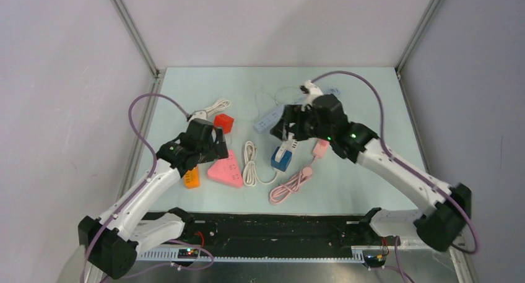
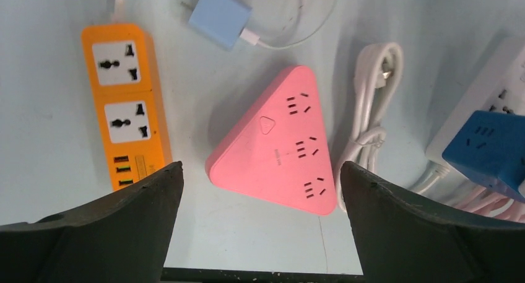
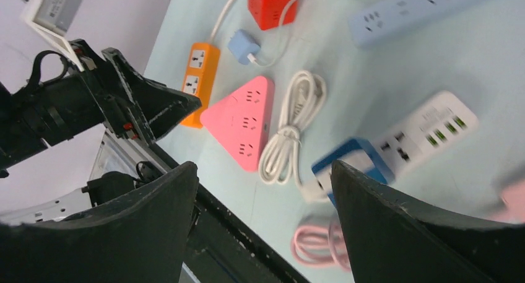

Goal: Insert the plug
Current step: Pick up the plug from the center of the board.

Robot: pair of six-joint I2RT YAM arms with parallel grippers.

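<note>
We note the left gripper (image 2: 260,170) over the pink triangular strip (image 2: 278,150), jaws wide apart and empty. Right gripper (image 3: 263,166) jaws apart, empty. Blue cube plug (image 1: 282,161) sits on one end of the white strip (image 3: 433,125), mid-desk (image 1: 371,97).

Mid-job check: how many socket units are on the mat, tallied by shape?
Long strips: 4 (orange strip, white strip, pale blue strip, pink strip)
Cubes: 2 (red cube, blue cube)
Triangles: 1 (pink triangle)
Total: 7
</note>
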